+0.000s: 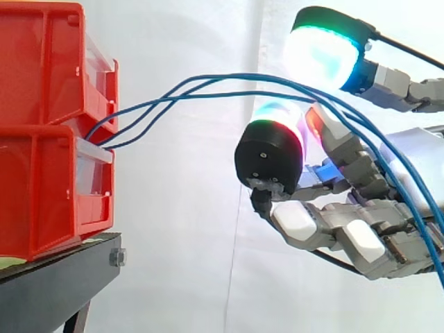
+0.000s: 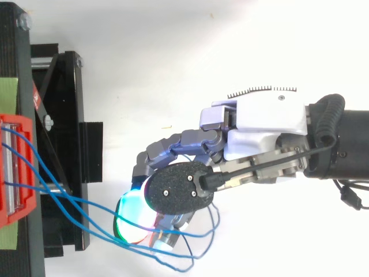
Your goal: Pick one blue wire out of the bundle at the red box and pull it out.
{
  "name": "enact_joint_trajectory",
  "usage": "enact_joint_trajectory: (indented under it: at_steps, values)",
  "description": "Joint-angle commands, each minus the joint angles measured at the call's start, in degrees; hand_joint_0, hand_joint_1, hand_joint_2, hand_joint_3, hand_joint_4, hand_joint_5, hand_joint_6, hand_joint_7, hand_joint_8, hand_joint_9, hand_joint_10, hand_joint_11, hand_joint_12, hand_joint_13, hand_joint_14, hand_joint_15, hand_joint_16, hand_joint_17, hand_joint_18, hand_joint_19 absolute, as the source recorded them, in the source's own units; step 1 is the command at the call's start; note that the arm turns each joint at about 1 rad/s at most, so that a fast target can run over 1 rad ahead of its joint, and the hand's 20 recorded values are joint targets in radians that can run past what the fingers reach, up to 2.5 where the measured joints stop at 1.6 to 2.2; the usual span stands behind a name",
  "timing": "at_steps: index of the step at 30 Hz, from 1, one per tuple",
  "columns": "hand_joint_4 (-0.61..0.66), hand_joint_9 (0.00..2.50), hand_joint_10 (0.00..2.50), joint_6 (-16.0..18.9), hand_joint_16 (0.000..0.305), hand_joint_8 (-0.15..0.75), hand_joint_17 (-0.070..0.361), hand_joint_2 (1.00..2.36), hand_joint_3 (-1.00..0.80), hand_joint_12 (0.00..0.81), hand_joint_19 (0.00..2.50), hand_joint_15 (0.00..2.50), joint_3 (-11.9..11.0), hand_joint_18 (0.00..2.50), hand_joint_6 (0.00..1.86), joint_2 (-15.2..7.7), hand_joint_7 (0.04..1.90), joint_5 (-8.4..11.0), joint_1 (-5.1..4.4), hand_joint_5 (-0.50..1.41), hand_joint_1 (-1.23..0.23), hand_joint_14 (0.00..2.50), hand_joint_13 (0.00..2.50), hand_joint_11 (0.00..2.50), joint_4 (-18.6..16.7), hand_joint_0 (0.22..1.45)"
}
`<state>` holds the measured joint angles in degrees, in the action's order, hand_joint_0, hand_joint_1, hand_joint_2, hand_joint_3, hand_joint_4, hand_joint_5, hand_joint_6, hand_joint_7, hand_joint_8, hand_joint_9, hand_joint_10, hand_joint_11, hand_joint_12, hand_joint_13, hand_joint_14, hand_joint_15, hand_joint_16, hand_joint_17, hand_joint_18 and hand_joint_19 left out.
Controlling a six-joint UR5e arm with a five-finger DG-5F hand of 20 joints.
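Two red bins are stacked at the left, the upper bin (image 1: 41,62) on the lower bin (image 1: 41,201). Several thin blue wires (image 1: 229,75) leave the front of the bins where the two meet and arc right to my hand (image 1: 413,156). They run through the wide gap between an upper glowing green-cyan fingertip (image 1: 326,52) and the fingers below it, then cross the hand down to the right edge. No finger pinches them. The hand is open, its fingers bent and spread. In the top view the hand (image 2: 265,121) hovers right of the red bin (image 2: 12,214), with slack wire loops under it.
The bins rest on a black stand (image 1: 62,281), whose frame (image 2: 63,115) lies between the bins and the hand. A white curtain is behind everything. The arm enters from the right.
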<state>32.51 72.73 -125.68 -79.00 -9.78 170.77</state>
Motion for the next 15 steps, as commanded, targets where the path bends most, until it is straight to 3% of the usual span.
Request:
enact_joint_trajectory:
  at_steps: [1, 8, 15]
  values:
    - [0.15, 1.18, 0.0, 0.0, 0.064, 0.169, 0.144, 1.0, -0.5, 0.353, 0.57, 0.26, 0.0, 0.57, 0.51, 0.0, 1.08, -0.01, 0.02, 0.07, -0.57, 0.01, 0.65, 0.1, -0.3, 0.43]
    - [0.14, 1.24, 0.0, -0.2, 0.06, 0.139, 0.136, 1.0, -0.5, 0.329, 0.57, 0.25, 0.0, 0.59, 0.51, 0.0, 1.09, -0.01, 0.02, 0.08, -0.5, 0.01, 0.68, 0.06, -0.3, 0.45]
    - [0.16, 1.2, 0.01, -0.3, 0.062, 0.168, 0.14, 1.0, -0.5, 0.348, 0.59, 0.27, 0.0, 0.57, 0.51, 0.0, 1.07, -0.01, 0.02, 0.06, -0.47, 0.01, 0.64, 0.13, -0.2, 0.46]
